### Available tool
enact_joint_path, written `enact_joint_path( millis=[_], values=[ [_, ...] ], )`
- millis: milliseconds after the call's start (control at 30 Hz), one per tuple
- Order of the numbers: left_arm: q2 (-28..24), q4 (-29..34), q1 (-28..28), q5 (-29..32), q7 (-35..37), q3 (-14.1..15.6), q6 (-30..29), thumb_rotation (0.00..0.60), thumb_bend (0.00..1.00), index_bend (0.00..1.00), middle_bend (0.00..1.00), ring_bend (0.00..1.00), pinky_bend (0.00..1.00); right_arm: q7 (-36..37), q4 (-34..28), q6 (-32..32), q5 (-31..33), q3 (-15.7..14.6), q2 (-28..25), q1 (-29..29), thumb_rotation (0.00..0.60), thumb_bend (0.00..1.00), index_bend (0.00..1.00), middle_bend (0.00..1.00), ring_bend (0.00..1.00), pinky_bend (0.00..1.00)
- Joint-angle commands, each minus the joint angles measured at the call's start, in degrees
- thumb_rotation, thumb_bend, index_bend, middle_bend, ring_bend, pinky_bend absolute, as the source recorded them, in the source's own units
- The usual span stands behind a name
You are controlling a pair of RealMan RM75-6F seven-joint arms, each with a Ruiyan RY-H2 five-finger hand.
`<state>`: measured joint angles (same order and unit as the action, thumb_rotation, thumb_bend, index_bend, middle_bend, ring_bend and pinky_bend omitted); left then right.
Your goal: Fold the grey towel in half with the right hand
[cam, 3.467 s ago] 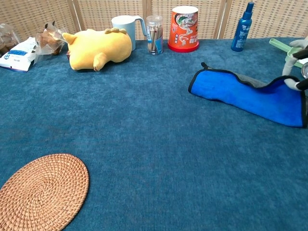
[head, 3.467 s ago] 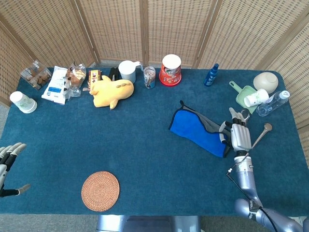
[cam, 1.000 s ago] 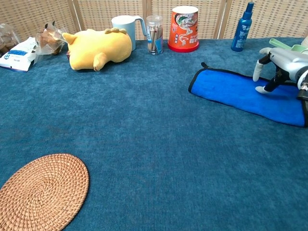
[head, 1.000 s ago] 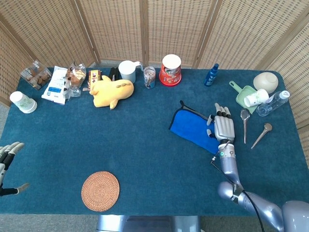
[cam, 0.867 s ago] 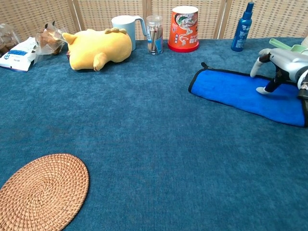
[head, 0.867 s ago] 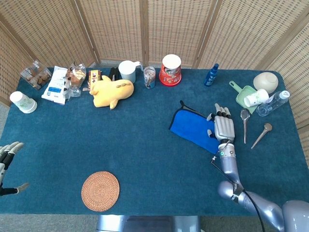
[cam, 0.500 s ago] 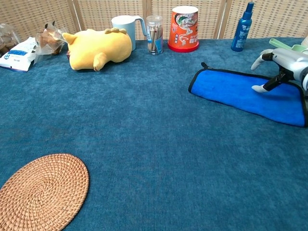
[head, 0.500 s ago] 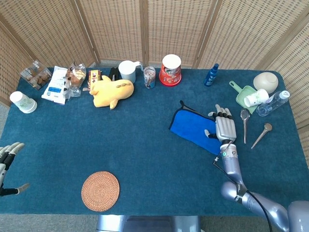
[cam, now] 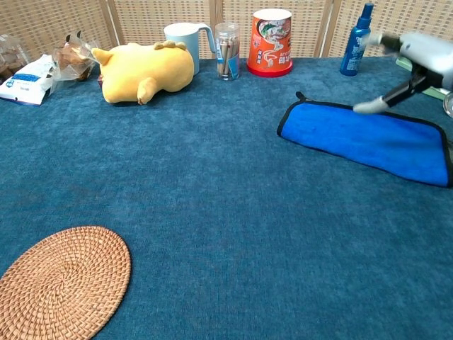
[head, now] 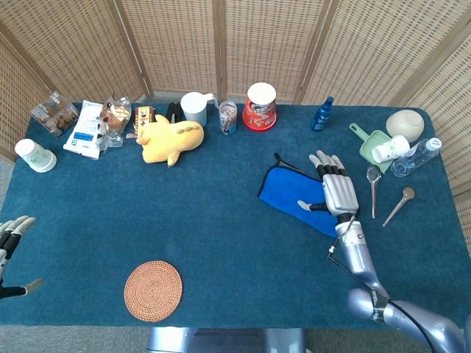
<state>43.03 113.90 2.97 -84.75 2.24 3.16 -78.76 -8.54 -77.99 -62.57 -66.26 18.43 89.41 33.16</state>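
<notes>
Blue side up, the towel [head: 298, 200] lies folded on the right half of the table [head: 221, 220], its long axis slanting from far-left to near-right. From the head view the right hand [head: 333, 190] hovers over its right end, fingers spread, holding nothing; the left hand [head: 11, 237] sits far off. From the chest view the towel [cam: 368, 140] lies flat, and the blurred right hand [cam: 414, 64] is raised clear above it.
</notes>
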Motion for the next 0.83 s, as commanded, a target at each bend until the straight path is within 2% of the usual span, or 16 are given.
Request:
enact_joint_path(
  millis=[33,167,433,700,767,833],
  values=[
    [0.0,0.5,-0.6,0.7,-1.2,-0.1,-0.9,0.600,0.16,0.00,0.00,0.00,0.00,11.5,3.2,-10.5,-19.6,-6.7,-3.8,-2.4,0.354,0.00,0.00,0.00,0.00,0.01],
    [-0.2,0.6,-1.0,0.6,-0.9,-0.1,-1.6,0.600,0.16,0.00,0.00,0.00,0.00,15.4,6.1,-19.0,-27.9,-10.7,-4.7,-4.8,0.340,0.00,0.00,0.00,0.00,0.02],
    [-0.7,0.2,-1.8,-1.7,0.9,0.2,-3.4,0.600,0.16,0.00,0.00,0.00,0.00,15.1,1.5,-27.8,-33.2,-14.7,-9.4,-9.9,0.340,0.00,0.00,0.00,0.00,0.02],
    [-0.7,-0.1,-2.6,-3.3,1.4,0.5,-4.8,0.600,0.16,0.00,0.00,0.00,0.00,16.1,1.6,-32.9,-34.7,-17.9,-11.8,-15.0,0.338,0.00,0.00,0.00,0.00,0.04],
    [-0.7,-0.1,-2.8,-3.8,1.4,0.7,-5.2,0.600,0.16,0.00,0.00,0.00,0.00,15.9,2.2,-33.7,-33.5,-17.8,-11.9,-16.2,0.337,0.00,0.00,0.00,0.00,0.03],
    [-0.6,0.0,-3.2,-4.9,1.1,0.9,-6.0,0.600,0.16,0.00,0.00,0.00,0.00,10.9,2.9,-34.8,-28.2,-15.9,-11.9,-19.2,0.335,0.00,0.00,0.00,0.00,0.01]
  ],
)
